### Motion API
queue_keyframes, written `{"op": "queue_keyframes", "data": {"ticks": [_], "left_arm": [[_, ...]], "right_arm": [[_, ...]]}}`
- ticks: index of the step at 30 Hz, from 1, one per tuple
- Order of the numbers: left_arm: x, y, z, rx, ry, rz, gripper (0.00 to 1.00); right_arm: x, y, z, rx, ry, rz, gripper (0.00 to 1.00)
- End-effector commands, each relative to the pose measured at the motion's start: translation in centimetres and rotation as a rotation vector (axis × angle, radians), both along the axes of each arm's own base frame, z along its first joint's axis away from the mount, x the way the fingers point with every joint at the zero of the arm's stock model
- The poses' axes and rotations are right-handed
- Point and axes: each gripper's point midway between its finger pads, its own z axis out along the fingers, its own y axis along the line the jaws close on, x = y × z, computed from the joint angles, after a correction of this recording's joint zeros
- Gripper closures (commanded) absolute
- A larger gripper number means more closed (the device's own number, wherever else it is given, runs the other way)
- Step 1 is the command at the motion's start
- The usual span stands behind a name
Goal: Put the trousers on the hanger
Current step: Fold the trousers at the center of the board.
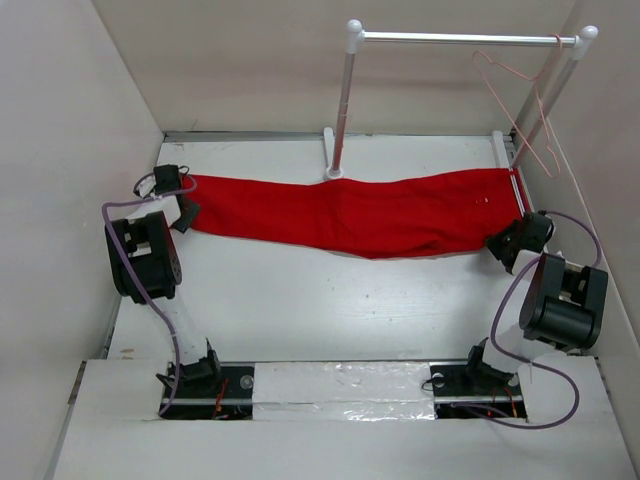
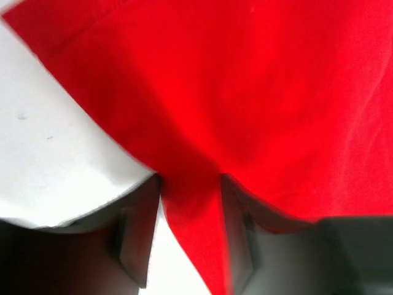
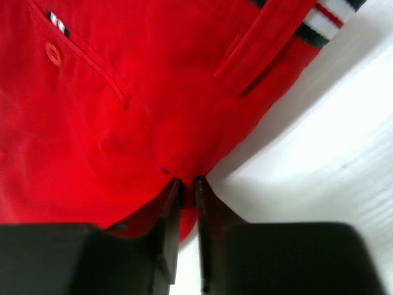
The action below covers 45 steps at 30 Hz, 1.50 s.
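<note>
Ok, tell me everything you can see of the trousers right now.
The trousers are bright red cloth, laid flat as one long strip across the table, waist at the right. Near the waist: a button, a pocket slit, a belt loop and a white-and-dark striped band. The left hand is closing on the leg end, the right hand pinches the waist edge.

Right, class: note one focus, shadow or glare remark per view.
Top external: sharp, evenly lit, the trousers casting little shadow. Left wrist: fabric soft, the fingers dark and blurred. Right wrist: striped waistband blurred, soft shadow on the table.
</note>
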Motion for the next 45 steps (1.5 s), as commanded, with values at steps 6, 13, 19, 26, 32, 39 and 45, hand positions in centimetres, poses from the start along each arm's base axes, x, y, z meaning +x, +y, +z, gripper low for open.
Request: {"op": "queue_keyframes", "data": {"ticks": [6, 13, 19, 26, 32, 39, 45], "left_arm": [[1.1, -1.2, -1.2, -0.069, -0.019, -0.031, 1.00], [-1.3, 2.2, 0.6, 0.124, 0.050, 0.033, 1.00], [-4.4, 3.5, 3.0, 0.223, 0.088, 0.067, 1.00], [-8.1, 3.3, 5.4, 0.258, 0.059, 0.099, 1.00], [-10.4, 2.4, 5.4, 0.220, 0.051, 0.123, 0.81], [-7.9, 0.4, 9.3, 0.141, -0.126, 0.075, 0.34], [-4.4, -10.8, 15.6, 0.021, -0.455, -0.218, 0.80]], "right_arm": [[1.8, -1.5, 3.9, -0.063, -0.130, -0.032, 1.00], [-2.5, -2.4, 4.8, -0.142, -0.098, -0.089, 1.00], [-8.7, -3.5, 5.6, -0.207, -0.098, -0.116, 1.00], [-14.6, -3.2, 8.3, -0.343, -0.102, -0.138, 1.00], [-14.6, -2.7, 9.0, -0.327, -0.161, -0.122, 0.58], [-14.7, -5.1, 6.9, -0.271, -0.100, -0.159, 0.12], [-15.7, -6.5, 5.8, -0.216, -0.113, -0.220, 0.10]]}}
